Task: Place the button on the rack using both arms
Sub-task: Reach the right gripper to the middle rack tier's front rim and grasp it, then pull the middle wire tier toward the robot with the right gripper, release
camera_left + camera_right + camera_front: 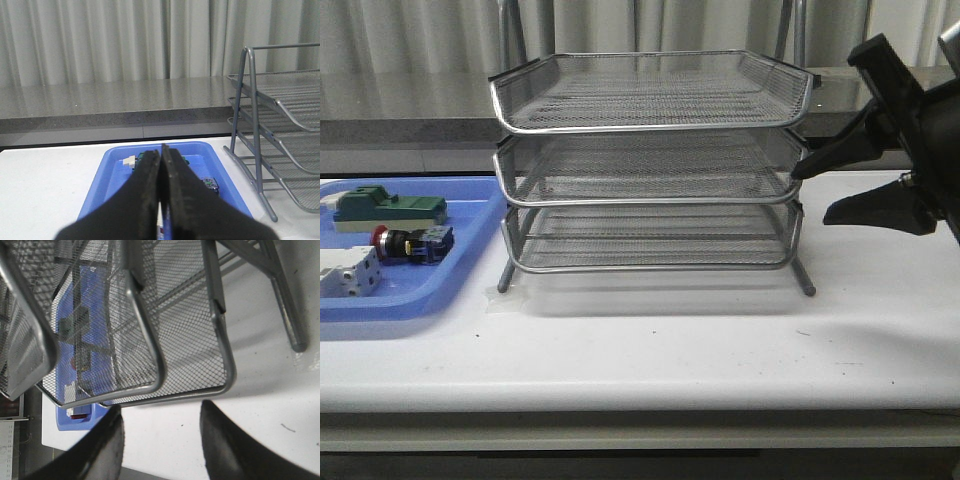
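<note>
A white table (720, 350) fills the front view; a silver three-tier wire-mesh rack (650, 160) stands near its middle, all three tiers holding nothing that can be seen; grey curtains hang behind it.

To the rack's left, just beside its legs, lies a flat blue tray (470, 270); inside the tray the button (412, 244) lies on its side, its red head pointing left and its yellow and blue rear block pointing toward the rack; behind it sits a green block (390, 208); at the tray's near left corner rests a white-grey terminal block (345, 272), just beside the button.

The right gripper (810, 190) reaches in from the right edge of the front view, hanging above the table at the rack's right side; its two black fingers stand well spread with nothing between them; the upper fingertip sits at the rim of the middle tier, though contact cannot be judged; the right wrist view shows the same gap between the fingers, with the mesh tiers beyond.

The left gripper (162, 155) appears only in the left wrist view; its fingers are pressed together with no gap and nothing held; it hovers over the near end of the blue tray, the rack's legs off to one side.
</note>
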You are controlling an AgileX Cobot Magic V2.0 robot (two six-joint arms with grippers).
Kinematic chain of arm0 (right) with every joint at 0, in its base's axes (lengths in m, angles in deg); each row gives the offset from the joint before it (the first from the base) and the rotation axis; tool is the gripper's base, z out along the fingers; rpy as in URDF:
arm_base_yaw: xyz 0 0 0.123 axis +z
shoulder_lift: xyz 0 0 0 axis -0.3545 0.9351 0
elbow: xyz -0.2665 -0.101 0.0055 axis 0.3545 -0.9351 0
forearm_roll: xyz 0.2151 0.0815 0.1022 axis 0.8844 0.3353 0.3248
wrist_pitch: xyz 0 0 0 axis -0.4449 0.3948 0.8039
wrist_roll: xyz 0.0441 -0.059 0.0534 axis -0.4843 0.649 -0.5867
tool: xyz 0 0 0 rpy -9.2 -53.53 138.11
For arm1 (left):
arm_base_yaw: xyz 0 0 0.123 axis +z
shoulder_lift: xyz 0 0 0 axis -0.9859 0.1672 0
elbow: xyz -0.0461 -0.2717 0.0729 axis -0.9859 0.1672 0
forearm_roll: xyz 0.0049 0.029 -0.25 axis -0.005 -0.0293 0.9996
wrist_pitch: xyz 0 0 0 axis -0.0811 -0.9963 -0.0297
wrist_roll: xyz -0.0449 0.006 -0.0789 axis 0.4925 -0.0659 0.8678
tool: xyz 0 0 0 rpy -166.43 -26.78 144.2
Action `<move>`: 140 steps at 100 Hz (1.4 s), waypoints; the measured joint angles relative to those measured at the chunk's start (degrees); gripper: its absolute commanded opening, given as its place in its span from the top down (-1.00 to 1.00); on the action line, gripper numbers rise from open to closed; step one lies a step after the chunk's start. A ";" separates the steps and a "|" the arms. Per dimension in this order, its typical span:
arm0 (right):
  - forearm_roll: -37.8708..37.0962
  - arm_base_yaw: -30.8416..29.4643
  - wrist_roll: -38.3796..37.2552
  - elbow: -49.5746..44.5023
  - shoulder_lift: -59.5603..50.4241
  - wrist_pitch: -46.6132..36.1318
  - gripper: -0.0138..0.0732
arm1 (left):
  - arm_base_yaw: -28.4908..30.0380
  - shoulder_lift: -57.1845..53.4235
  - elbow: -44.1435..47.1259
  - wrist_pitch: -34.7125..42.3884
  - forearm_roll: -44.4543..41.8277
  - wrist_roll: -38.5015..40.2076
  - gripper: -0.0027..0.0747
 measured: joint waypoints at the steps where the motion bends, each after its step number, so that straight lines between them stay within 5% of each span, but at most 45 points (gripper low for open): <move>1: 0.06 0.00 0.14 0.00 0.15 0.12 -0.18 | 0.00 0.00 0.00 0.00 0.00 0.00 0.98; 78: 0.84 0.00 2.32 9.05 10.52 6.95 -0.16 | 0.00 0.00 0.00 0.00 0.00 0.00 0.98; 121: 0.72 0.00 2.32 9.15 11.12 7.10 0.62 | 0.00 0.00 0.00 0.00 0.00 0.00 0.98; 140: 0.72 0.00 2.32 9.15 11.12 7.10 0.72 | 0.00 0.00 0.00 0.00 0.00 0.00 0.98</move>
